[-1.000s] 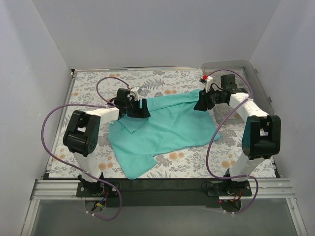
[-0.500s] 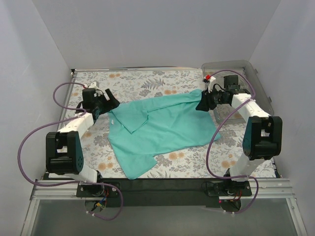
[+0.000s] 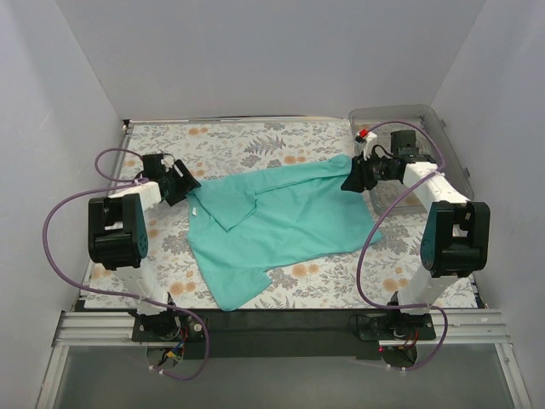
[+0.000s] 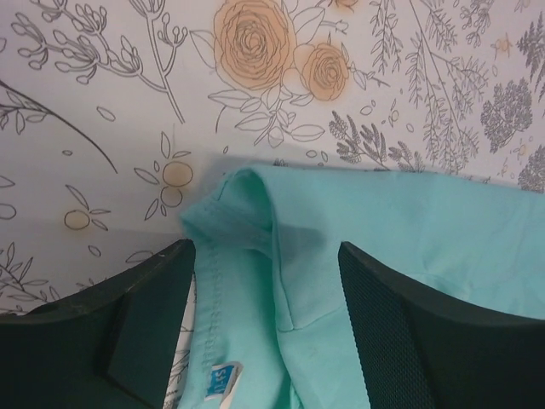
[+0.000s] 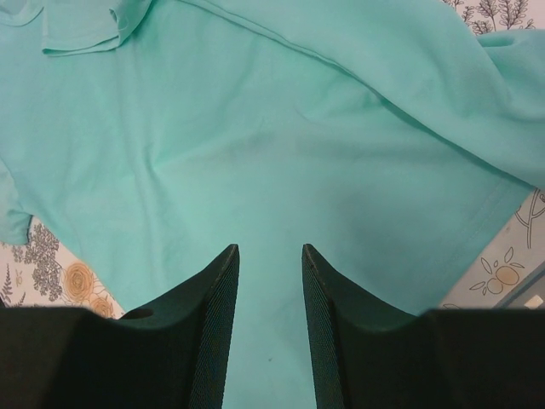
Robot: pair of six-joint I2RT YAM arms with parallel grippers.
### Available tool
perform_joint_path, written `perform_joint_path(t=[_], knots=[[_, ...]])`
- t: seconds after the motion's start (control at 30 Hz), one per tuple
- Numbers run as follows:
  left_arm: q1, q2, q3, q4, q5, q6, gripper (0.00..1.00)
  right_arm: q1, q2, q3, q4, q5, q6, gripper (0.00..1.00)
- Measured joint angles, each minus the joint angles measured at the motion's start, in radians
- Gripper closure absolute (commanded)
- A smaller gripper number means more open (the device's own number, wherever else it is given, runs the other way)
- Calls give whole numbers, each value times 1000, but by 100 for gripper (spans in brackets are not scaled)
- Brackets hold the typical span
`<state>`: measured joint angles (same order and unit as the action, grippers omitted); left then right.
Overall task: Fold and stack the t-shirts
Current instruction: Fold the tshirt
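One teal t-shirt point(image 3: 289, 217) lies spread and rumpled on the flowered table cover, with a small flap folded over near its upper left. My left gripper point(image 3: 187, 189) is open wide at the shirt's left corner. In the left wrist view point(image 4: 266, 256) a hemmed edge point(image 4: 247, 213) and a small white and blue label point(image 4: 220, 379) lie between the fingers. My right gripper point(image 3: 349, 179) is at the shirt's upper right corner. In the right wrist view point(image 5: 269, 251) it is open with a narrow gap, well above flat teal cloth point(image 5: 281, 153), holding nothing.
A clear plastic bin point(image 3: 417, 115) stands at the back right, beside the right arm. The flowered cover point(image 3: 255, 141) shows bare behind the shirt and on the left. White walls close in the sides and back. Purple cables loop from both arms.
My left arm has swung from over the shirt's upper left part out to the left, and its gripper now sits at the shirt's left corner. The shirt's left part lies as before. The right arm has barely moved.
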<state>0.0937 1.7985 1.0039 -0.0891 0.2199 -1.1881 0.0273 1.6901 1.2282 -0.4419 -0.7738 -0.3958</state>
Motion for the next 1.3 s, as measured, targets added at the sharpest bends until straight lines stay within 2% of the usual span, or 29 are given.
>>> perform_joint_path(t=[0.17,0.23,0.27,0.37,0.63,0.9,1.07,1.3], knots=[[1,47,38,-3,0,2,68,-9,0,0,0,-5,0,63],[1,65,50,-8,3,6,76,-11,0,-1,0,-8,0,63],[1,70,53,-8,4,12,84,-12,0,-1,0,-8,0,63],[1,74,54,-16,-2,29,99,-13,0,-1,0,-10,0,63],[5,46,53,-72,-70,109,100,-13,0,-1,0,6,-3,63],[117,-21,-12,-117,-80,134,100,-13,23,44,-12,42,0,63],[127,-27,-16,-121,-74,137,100,16,179,314,-11,102,42,62],[127,-43,-38,-118,-54,141,100,105,527,812,-17,205,196,62]])
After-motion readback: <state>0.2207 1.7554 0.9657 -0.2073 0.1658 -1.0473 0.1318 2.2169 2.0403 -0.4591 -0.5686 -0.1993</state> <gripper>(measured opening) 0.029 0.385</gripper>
